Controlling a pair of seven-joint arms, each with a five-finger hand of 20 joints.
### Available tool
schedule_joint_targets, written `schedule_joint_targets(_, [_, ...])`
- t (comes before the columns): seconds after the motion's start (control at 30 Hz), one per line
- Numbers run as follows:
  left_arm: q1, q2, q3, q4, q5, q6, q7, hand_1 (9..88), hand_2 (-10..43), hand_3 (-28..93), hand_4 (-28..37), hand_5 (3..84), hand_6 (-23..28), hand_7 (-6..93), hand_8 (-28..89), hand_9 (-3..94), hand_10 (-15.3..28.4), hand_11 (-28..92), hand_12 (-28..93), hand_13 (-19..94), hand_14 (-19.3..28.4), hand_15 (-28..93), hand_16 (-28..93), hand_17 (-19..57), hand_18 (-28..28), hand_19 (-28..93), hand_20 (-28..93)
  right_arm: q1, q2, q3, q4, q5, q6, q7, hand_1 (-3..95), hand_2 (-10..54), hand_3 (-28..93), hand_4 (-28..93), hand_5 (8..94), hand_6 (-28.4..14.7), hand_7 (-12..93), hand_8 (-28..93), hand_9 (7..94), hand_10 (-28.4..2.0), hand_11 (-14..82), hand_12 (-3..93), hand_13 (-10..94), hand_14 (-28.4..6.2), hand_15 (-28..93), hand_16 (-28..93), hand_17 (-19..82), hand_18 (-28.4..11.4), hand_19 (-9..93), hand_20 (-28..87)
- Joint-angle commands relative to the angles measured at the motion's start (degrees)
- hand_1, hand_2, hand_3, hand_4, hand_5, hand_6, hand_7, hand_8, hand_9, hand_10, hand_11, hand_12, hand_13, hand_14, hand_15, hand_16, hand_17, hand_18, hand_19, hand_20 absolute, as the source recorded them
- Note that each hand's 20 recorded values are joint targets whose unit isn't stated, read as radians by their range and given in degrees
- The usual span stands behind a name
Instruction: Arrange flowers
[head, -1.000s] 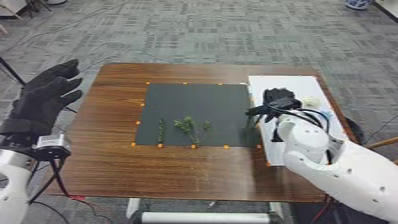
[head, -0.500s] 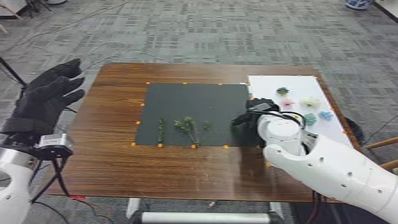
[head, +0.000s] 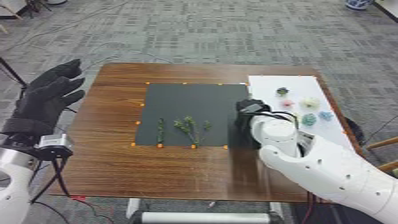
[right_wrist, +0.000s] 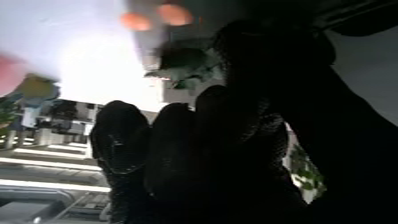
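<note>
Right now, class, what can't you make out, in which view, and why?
Head view: whatever lies beneath the right hand, covered by it.
Right wrist view: whether that hand grips the green leaves; dark glove hides it.
Right wrist view: how far the pink shape extends, cut by the edge.

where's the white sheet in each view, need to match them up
head view: right side of the brown table, with flower heads on the sheet
right wrist view: the bright white surface beyond the black glove
shared landmark: the right hand, by the sheet's left edge in the head view
</note>
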Motion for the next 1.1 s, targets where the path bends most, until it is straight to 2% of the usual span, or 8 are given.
schedule_joint_targets(0.03, [-0.52, 0.4, -0.23, 0.29, -0.12, -0.29, -0.37, 25.7, -2.9, 71, -26.1, 22.9, 2.4, 19.7, -9, 14.6, 9.4, 19, 19, 5, 12.1, 37, -4, -11.6, 17.7, 39, 8, -5.58, -0.04, -0.87, -0.6, 0.11, 8.58, -6.03, 41.6, -9.5, 84, -25, 81.0, 1.5, 46, 24, 84.5, -7.9, 58.5, 51.0, 81, -6.7, 82, 43, 47, -23.0, 93, 63])
schedule_joint_targets(0.27, [-0.44, 0.12, -0.23, 0.16, -0.16, -0.23, -0.57, 25.7, -3.0, 71, -26.6, 23.0, 2.3, 20.0, -10, 14.6, 9.3, 19, 19, 5, 12.1, 38, -4, -11.6, 17.7, 39, 8, -6.59, 0.4, -0.38, 0.02, -0.52, 11.86, -10.74, 41.4, -9.5, 84, -25, 80.8, 0.9, 47, 24, 84.3, -7.8, 59.0, 51.0, 80, -6.6, 82, 44, 47, -22.9, 93, 63])
schedule_joint_targets(0.33, [-0.68, 0.1, -0.07, 0.22, -0.12, -0.16, -0.57, 25.7, -3.0, 71, -26.7, 23.0, 2.3, 20.1, -10, 14.6, 9.3, 19, 19, 5, 12.1, 38, -4, -11.6, 17.7, 39, 8, -6.84, 1.19, -0.13, 1.25, -1.83, 13.23, -15.7, 41.4, -9.5, 84, -25, 80.6, 0.8, 47, 24, 84.2, -7.8, 59.1, 51.1, 80, -6.7, 82, 44, 47, -22.7, 93, 63])
schedule_joint_targets(0.37, [-0.7, 0.1, 0.01, 0.2, -0.15, -0.03, -0.58, 25.7, -3.0, 71, -26.7, 23.0, 2.3, 20.1, -10, 14.6, 9.3, 19, 19, 5, 12.1, 38, -4, -11.6, 17.7, 39, 8, -6.52, 1.46, -0.65, 1.27, -1.98, 13.39, -15.23, 41.4, -9.5, 84, -25, 80.6, 0.8, 47, 24, 84.1, -7.8, 59.1, 51.2, 80, -6.8, 82, 44, 46, -22.6, 93, 63])
schedule_joint_targets(0.53, [-0.18, -0.31, -0.22, -0.02, -0.15, 0.27, -0.67, 25.7, -2.9, 71, -26.7, 23.0, 2.3, 20.0, -10, 14.5, 9.3, 19, 19, 5, 12.1, 38, -4, -11.6, 17.7, 39, 8, -5.76, 3.25, -1.6, 2.88, -3.85, 15.75, -22.05, 41.6, -9.5, 84, -26, 79.9, 0.7, 49, 24, 83.4, -7.8, 59.6, 51.6, 79, -7.0, 82, 44, 45, -22.4, 93, 62])
schedule_joint_targets(0.57, [-0.12, -0.32, -0.23, -0.04, -0.14, 0.36, -0.62, 25.7, -3.0, 71, -26.7, 23.0, 2.3, 20.0, -10, 14.5, 9.3, 19, 19, 5, 12.1, 38, -4, -11.6, 17.7, 39, 8, -4.45, 3.41, -3.84, 2.4, -3.35, 16.68, -17.95, 41.6, -9.5, 84, -26, 79.8, 0.6, 49, 23, 83.3, -7.8, 59.6, 51.6, 79, -6.9, 82, 44, 45, -22.4, 93, 62])
schedule_joint_targets(0.6, [-0.17, -0.29, -0.25, -0.03, -0.1, 0.32, -0.61, 25.6, -3.1, 71, -26.7, 23.0, 2.3, 20.0, -10, 14.5, 9.3, 19, 19, 5, 12.0, 38, -4, -11.6, 17.6, 39, 8, -5.81, 3.24, -1.77, 2.29, -4.21, 14.77, -18.77, 41.6, -9.5, 84, -26, 79.8, 0.6, 49, 23, 83.3, -7.8, 59.7, 51.6, 79, -6.9, 82, 44, 45, -22.3, 93, 62])
schedule_joint_targets(1.1, [0.5, -0.65, -0.43, -0.33, -0.09, 0.46, -0.32, 25.4, -3.5, 72, -27.6, 23.2, 2.2, 20.5, -10, 14.7, 9.3, 20, 19, 5, 12.1, 38, -5, -11.6, 17.6, 39, 8, -6.8, 5.8, -1.14, 1.26, -3.84, 15.27, -22.12, 41.3, -9.5, 85, -27, 78.6, 0.6, 50, 23, 82.5, -8.1, 60.1, 51.2, 78, -7.2, 82, 44, 44, -22.2, 93, 61])
